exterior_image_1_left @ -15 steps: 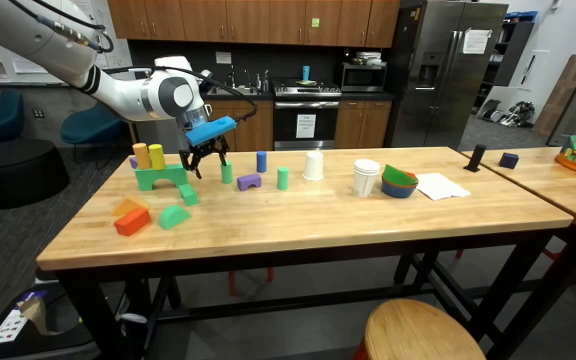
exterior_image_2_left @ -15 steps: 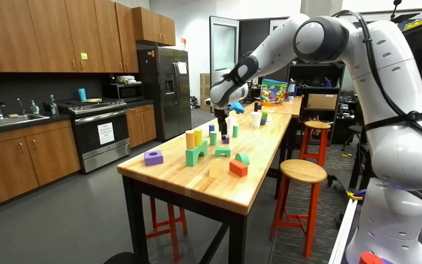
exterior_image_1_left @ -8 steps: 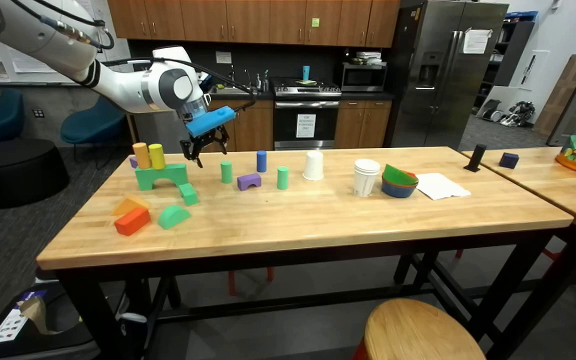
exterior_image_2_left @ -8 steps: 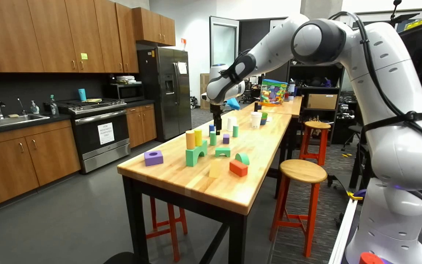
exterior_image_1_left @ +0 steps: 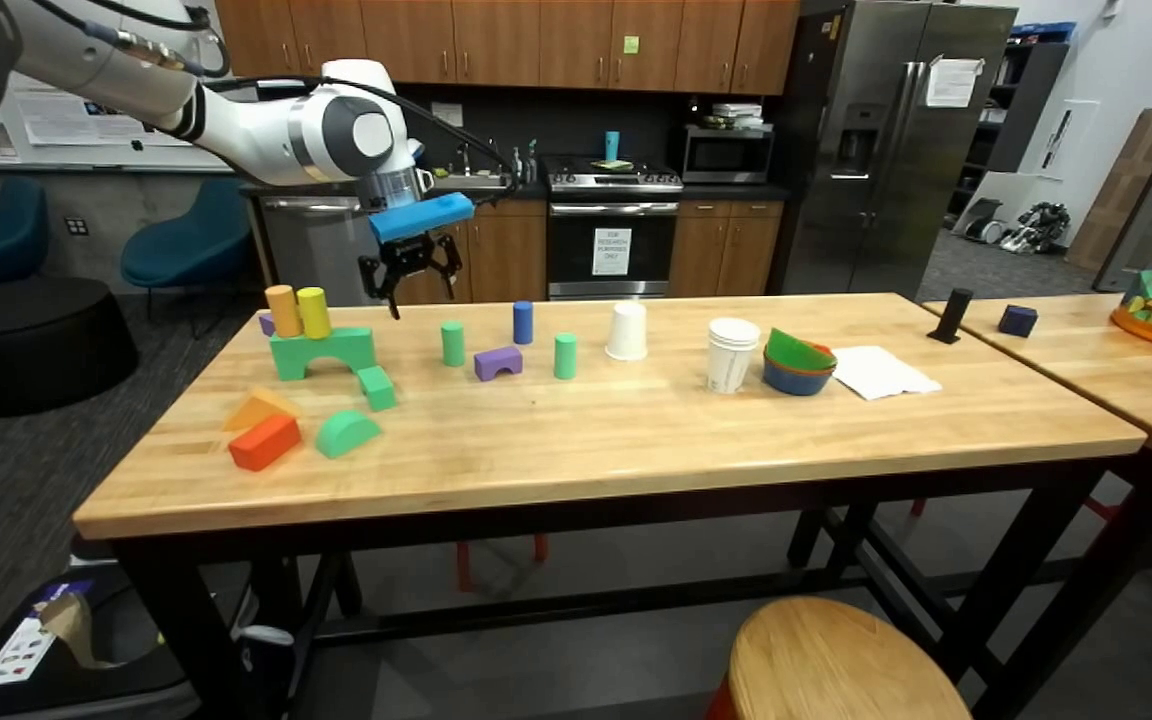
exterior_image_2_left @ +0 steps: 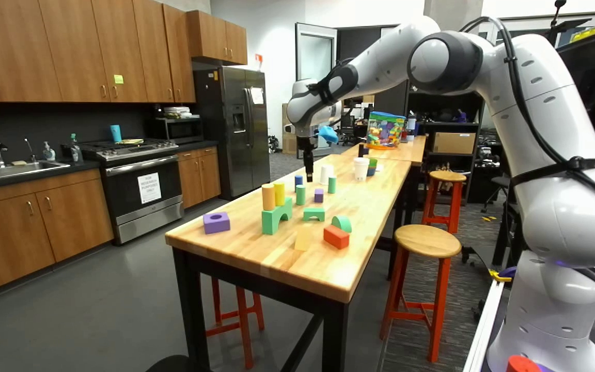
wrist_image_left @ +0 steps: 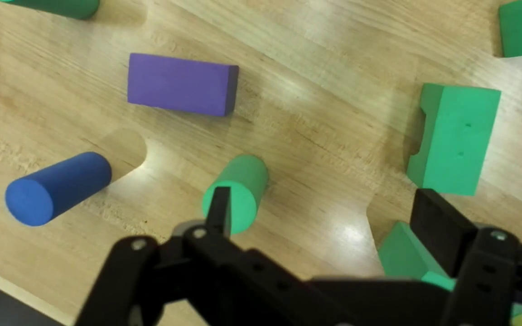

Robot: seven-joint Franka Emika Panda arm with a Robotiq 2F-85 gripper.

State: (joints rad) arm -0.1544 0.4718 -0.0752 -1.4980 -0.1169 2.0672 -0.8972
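Gripper (exterior_image_1_left: 424,305) above a group of coloured blocks on a wooden table (exterior_image_1_left: 536,430). The fingers (wrist_image_left: 219,210) are spread wide, and nothing is held between them; in both exterior views the tips are seen apart from every block. The nearest piece is judged to be the green cylinder (wrist_image_left: 245,194), which stands upright on the table and is partly covered by one finger in the wrist view; the purple arch block (wrist_image_left: 177,83) and the blue cylinder (wrist_image_left: 61,185) are found near it. Toward the opposite finger, the large green arch (exterior_image_1_left: 324,348) is seen, with the orange cylinder (exterior_image_1_left: 283,312) and the yellow cylinder (exterior_image_1_left: 314,313) set side by side on top. Sideways travel is best made well above this stack, since the fingertips appear lower than its tops in an exterior view and a brush could topple it. Before any descent, a single block is best centred between the fingers; from the present alignment, one finger could be brought down against the green cylinder. A slow, vertical lowering is advised, as narrow upright pieces are judged easily tipped.
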